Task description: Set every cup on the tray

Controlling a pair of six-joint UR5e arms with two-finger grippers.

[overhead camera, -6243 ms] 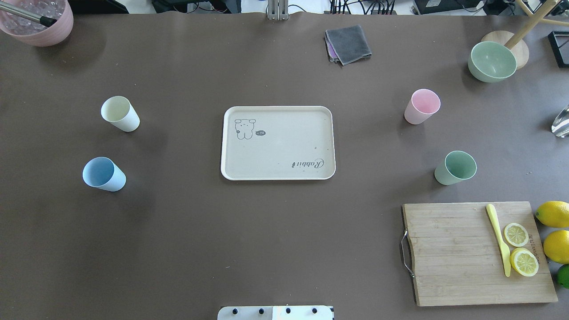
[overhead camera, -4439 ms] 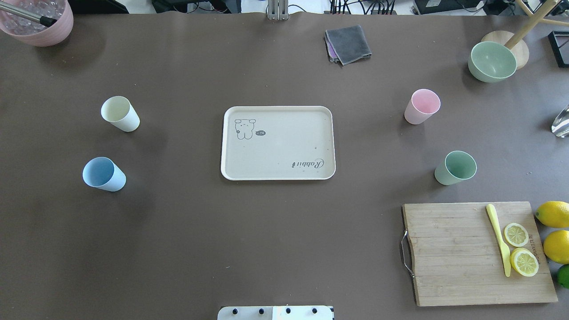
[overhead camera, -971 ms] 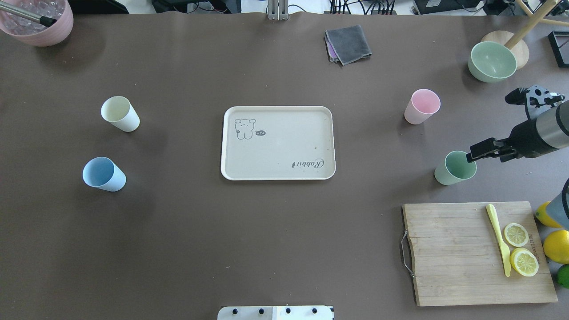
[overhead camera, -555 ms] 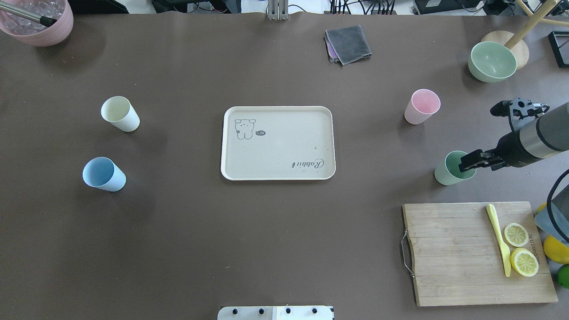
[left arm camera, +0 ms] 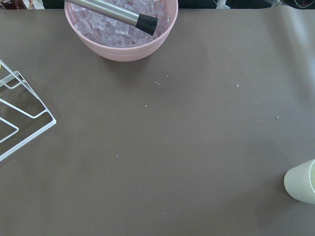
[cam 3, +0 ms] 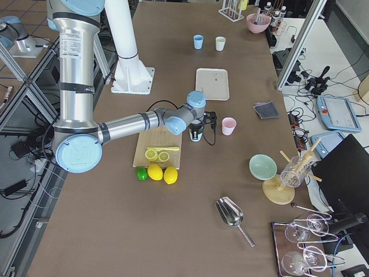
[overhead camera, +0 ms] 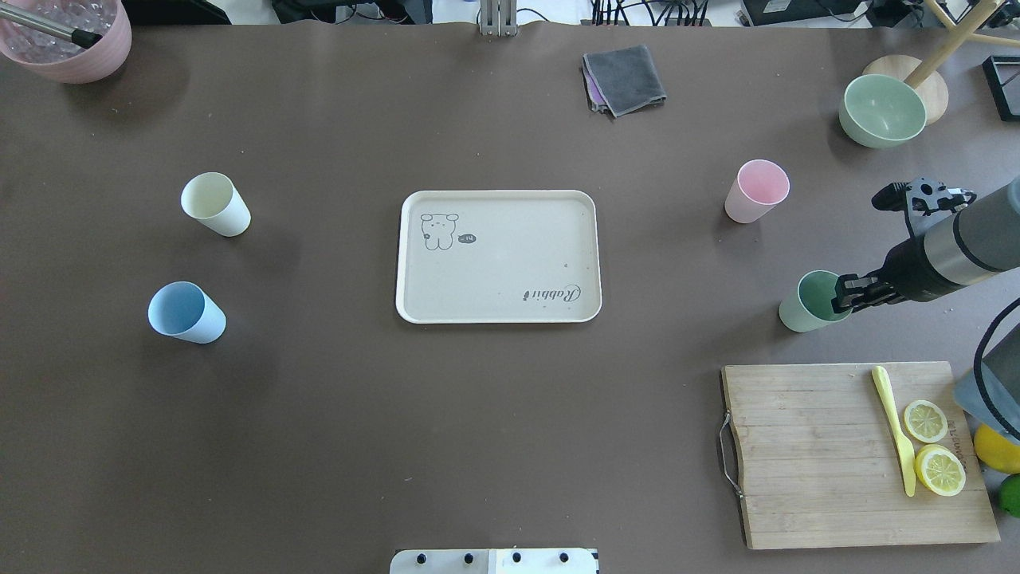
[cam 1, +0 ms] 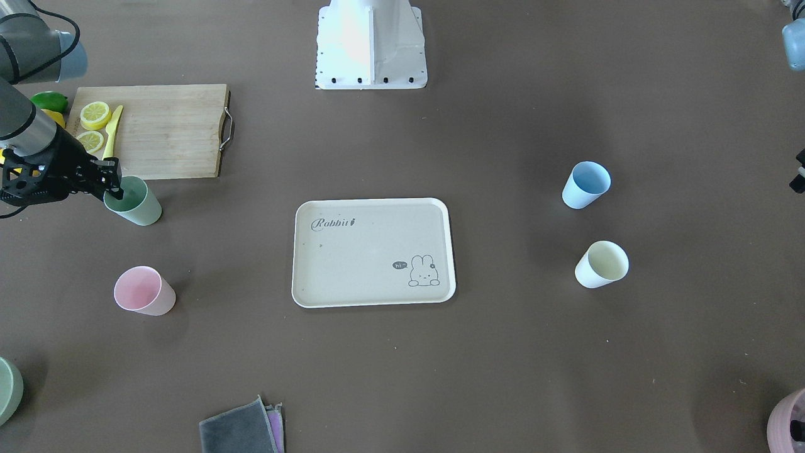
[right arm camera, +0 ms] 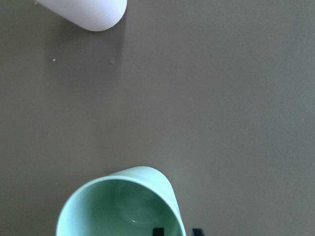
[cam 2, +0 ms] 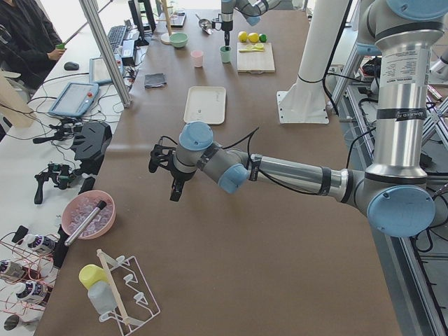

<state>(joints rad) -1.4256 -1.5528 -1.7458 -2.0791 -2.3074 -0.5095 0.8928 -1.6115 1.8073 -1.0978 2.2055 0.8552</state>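
The beige tray point(overhead camera: 498, 199) lies at the table's middle with nothing on it, also in the front view point(cam 1: 371, 202). The mint green cup point(overhead camera: 799, 312) stands right of the tray. My right gripper point(overhead camera: 843, 296) is closing at this cup's rim. In the right wrist view one fingertip point(right arm camera: 157, 231) is inside the cup point(right arm camera: 118, 201) and the other outside. The pink cup point(overhead camera: 753, 191) stands behind it. The cream cup point(overhead camera: 217, 206) and the blue cup point(overhead camera: 185, 312) stand left of the tray. My left gripper point(cam 2: 175, 185) hovers at the far left; it is open.
A wooden cutting board point(overhead camera: 813, 454) with lemon slices and a yellow knife lies near the mint cup. A green bowl point(overhead camera: 880, 110), a grey cloth point(overhead camera: 623, 78) and a pink ice bowl point(overhead camera: 68, 40) stand along the far edge.
My right arm came in from the right and brought its gripper down to the mint green cup's rim. The cups and the tray have not moved.
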